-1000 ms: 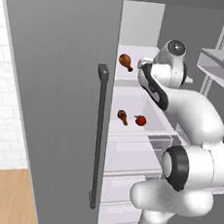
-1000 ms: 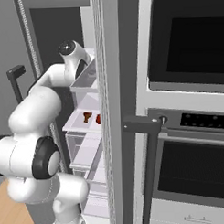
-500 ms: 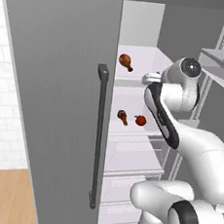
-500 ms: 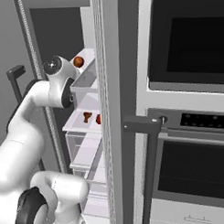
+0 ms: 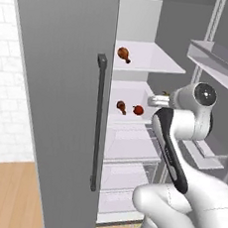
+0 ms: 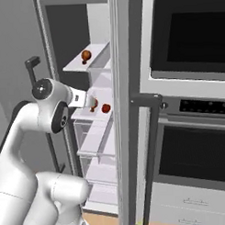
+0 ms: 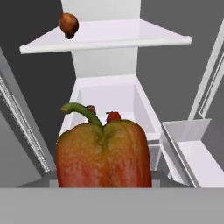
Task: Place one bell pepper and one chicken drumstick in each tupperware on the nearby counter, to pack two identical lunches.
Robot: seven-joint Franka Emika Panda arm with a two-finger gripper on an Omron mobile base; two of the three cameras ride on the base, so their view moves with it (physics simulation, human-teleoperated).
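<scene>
In the hand view a large red-orange bell pepper (image 7: 103, 153) with a curled green stem fills the space between my fingers. My gripper (image 5: 160, 97) is shut on it, in front of the open fridge at the height of the middle shelf. The hand (image 6: 86, 99) points into the fridge. One chicken drumstick (image 5: 124, 54) lies on the upper shelf. A second drumstick (image 5: 121, 106) and a small red bell pepper (image 5: 138, 109) sit side by side on the middle shelf. The tupperware and the counter are out of view.
The grey fridge door (image 5: 57, 105) with its dark handle (image 5: 97, 124) stands open on the left. Door bins (image 5: 219, 57) hang on the right. A built-in oven stack (image 6: 192, 107) flanks the fridge. Clear drawers (image 5: 132, 148) sit below the shelves.
The hand has drawn back and down from the upper shelf to middle-shelf height, still holding the pepper. The whole picture has shifted slightly, so the base has moved.
</scene>
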